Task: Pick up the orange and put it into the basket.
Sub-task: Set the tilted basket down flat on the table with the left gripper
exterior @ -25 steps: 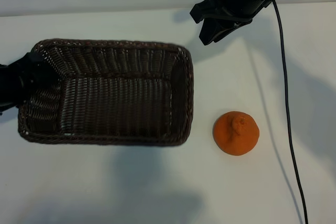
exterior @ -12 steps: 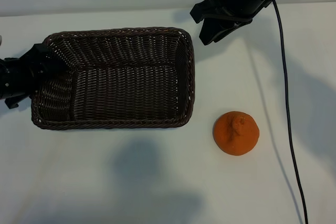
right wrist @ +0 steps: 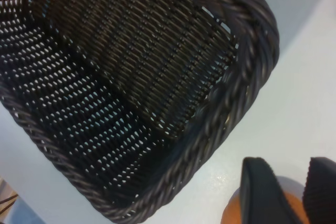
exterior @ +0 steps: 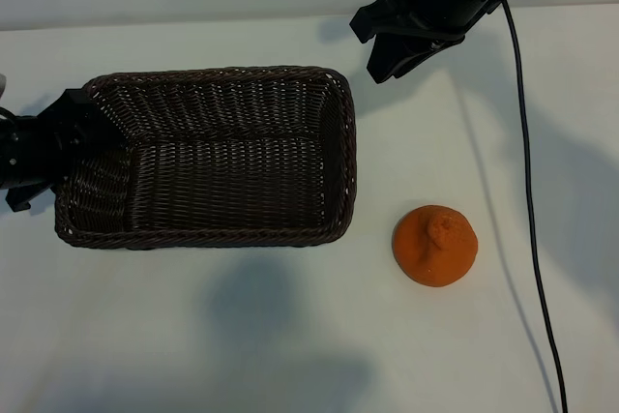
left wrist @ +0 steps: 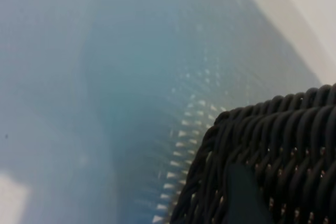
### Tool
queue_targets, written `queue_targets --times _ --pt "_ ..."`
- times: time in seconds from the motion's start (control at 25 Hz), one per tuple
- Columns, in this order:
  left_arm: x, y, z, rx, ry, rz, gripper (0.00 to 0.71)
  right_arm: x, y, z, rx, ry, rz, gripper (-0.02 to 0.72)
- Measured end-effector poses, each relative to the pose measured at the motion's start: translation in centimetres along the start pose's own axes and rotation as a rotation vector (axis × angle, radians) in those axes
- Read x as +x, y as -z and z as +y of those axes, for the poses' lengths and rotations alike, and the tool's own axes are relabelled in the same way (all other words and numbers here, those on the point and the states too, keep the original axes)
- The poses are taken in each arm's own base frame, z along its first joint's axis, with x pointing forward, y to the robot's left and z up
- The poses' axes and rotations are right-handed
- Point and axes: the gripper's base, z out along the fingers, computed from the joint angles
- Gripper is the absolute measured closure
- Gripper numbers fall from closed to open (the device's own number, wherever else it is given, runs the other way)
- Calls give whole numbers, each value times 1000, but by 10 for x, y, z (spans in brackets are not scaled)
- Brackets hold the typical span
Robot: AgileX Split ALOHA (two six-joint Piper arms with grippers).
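The orange (exterior: 435, 245) rests on the white table, right of the basket (exterior: 343, 162) and apart from it. The dark woven basket lies left of centre, its inside bare. My left gripper (exterior: 64, 138) is shut on the basket's left rim; in the left wrist view one dark finger (left wrist: 247, 198) lies against the weave (left wrist: 273, 140). My right gripper (exterior: 397, 57) hangs open above the table beyond the basket's far right corner, holding nothing. In the right wrist view its fingertips (right wrist: 260, 187) frame the orange (right wrist: 231, 216) beyond the basket rim (right wrist: 210, 129).
A black cable (exterior: 527, 191) runs from the right arm down the table's right side, passing just right of the orange. The table's far edge meets a pale wall behind the right arm. Bare white tabletop lies in front of the basket and the orange.
The basket, held at its left rim, has shifted and swung from a tilted pose to a squarer one, its left end further right in the picture. The right gripper and the orange have stayed put.
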Motion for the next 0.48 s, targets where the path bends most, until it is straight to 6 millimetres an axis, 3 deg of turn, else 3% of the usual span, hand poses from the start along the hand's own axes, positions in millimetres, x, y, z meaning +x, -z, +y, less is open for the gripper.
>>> queue_targets --times 0.36,0.48 --pt "1 0 -2 18 9 14 292 0 0 0 0 0 0 462" --pt "2 0 -3 38 16 27 192 0 0 0 0 0 0 462"
